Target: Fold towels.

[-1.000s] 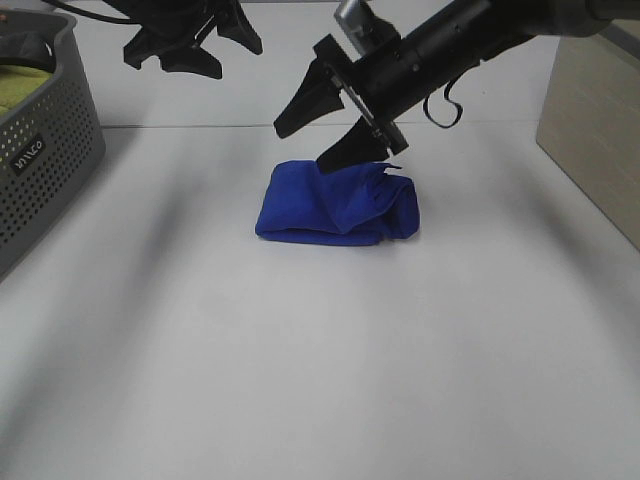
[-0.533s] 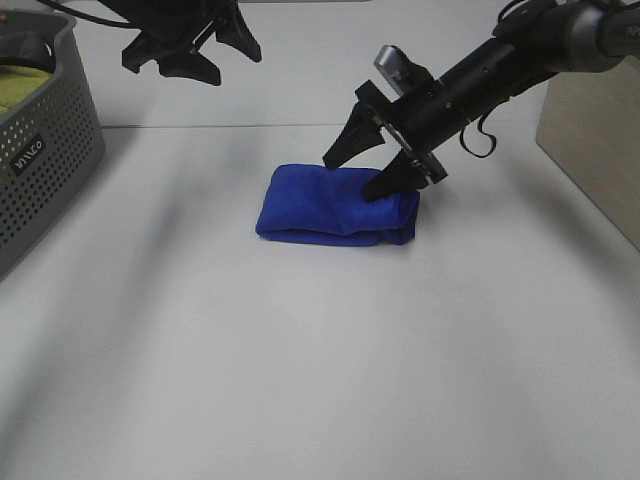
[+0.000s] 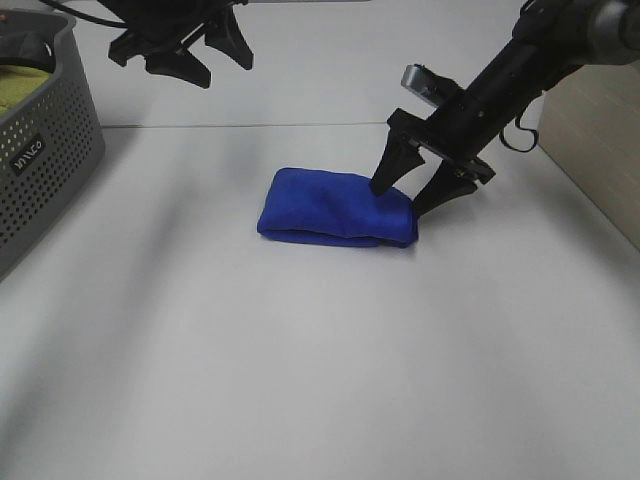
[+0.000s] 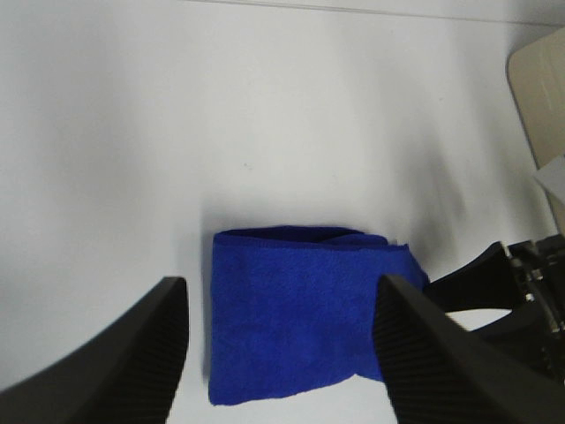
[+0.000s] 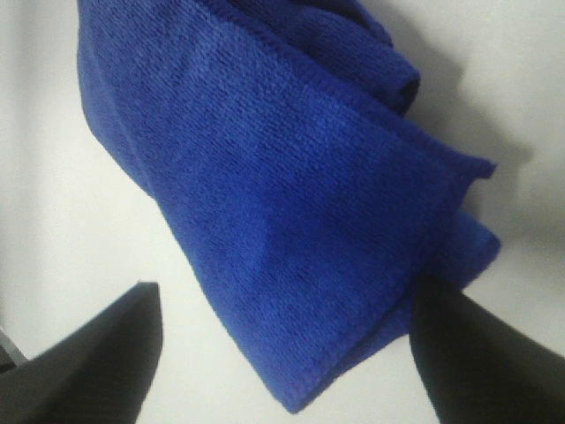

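Now towel (image 3: 335, 207) beneath right claw (image 3: 411, 200).

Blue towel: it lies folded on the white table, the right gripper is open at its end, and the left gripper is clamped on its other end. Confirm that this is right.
Not quite. The left gripper is not clamped on the blue towel; it hangs open above the table, clear of the cloth, as the exterior high view shows. The rest holds: the towel lies folded, and the right gripper is open at its end.

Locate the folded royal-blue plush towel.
Exterior high view: folded royal-blue plush towel lies mid-table, right gripper at its right end, grey basket far left.
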`<state>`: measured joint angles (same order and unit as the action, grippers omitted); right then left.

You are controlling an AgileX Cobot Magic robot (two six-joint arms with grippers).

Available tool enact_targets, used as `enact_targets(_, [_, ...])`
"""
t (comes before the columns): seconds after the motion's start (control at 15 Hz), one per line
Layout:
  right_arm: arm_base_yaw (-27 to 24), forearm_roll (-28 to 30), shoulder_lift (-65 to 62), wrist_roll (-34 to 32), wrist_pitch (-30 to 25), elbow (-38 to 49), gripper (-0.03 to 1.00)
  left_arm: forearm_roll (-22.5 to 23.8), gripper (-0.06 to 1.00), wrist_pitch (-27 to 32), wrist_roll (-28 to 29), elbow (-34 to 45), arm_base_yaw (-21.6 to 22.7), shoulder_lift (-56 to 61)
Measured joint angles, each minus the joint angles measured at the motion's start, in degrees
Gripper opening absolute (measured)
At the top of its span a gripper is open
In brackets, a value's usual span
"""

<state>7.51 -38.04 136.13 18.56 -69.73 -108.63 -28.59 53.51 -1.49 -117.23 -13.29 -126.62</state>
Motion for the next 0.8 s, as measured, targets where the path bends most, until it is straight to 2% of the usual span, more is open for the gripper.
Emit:
enact_targets(0.2, [0.0, 0.9, -8.0, -1.7, 0.3, 0.0, 0.75, 4.6, 0.59, 5.4, 0.0, 0.0, 0.0, 4.2])
enact_targets(0.47, [0.1, 9.0, -20.7, -7.4, 0.3, 0.9, 0.75, 10.0, 0.59, 14.8, 0.1, 0.0, 0.0, 11.3])
enact_targets(0.6, [0.1, 12.6, -28.3, -7.8, 0.3, 5.0, 0.75, 12.4, 0.59, 15.8, 0.7, 0.0, 0.0, 15.9])
enact_targets(0.8, [0.1, 15.7, -40.5, -8.5, 0.2, 14.4, 0.75, 18.4, 0.59, 15.8, 2.5, 1.2, 0.0, 23.7])
